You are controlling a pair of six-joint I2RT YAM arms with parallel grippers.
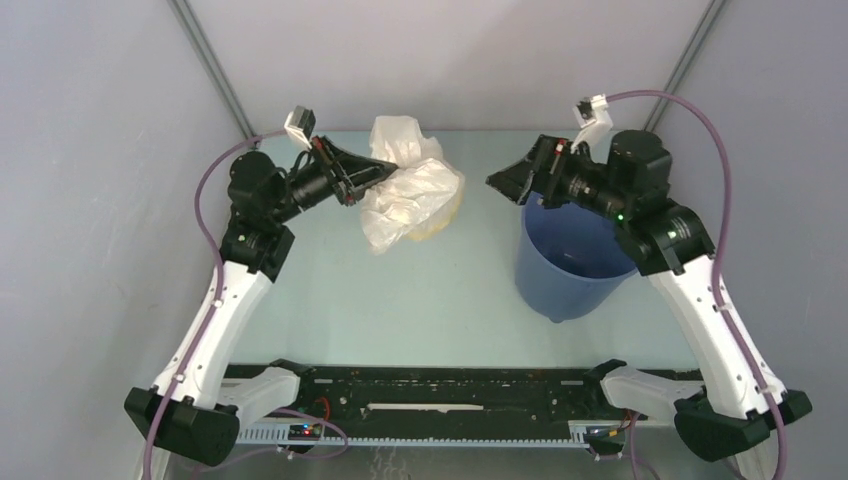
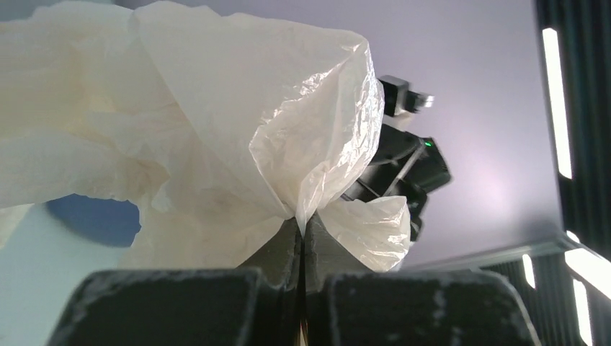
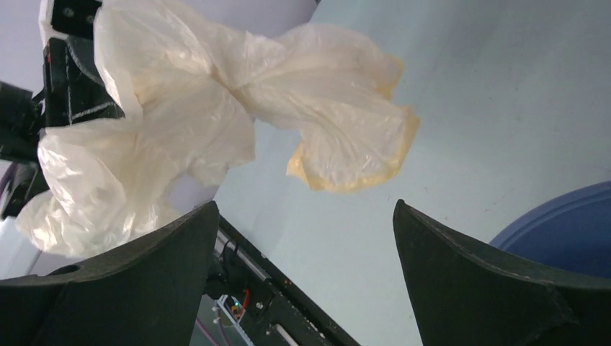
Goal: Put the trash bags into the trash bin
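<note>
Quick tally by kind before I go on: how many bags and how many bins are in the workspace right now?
Thin crinkly cream-white translucent plastic bag: 1
Round blue plastic bucket: 1
Total: 2

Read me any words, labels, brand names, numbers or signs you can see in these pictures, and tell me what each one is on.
None: no word, label, number or sign can be read in any view.
The plastic bag is plain.
The blue bucket shows no print.
The small circuit boards by the arm bases are too small to read.
</note>
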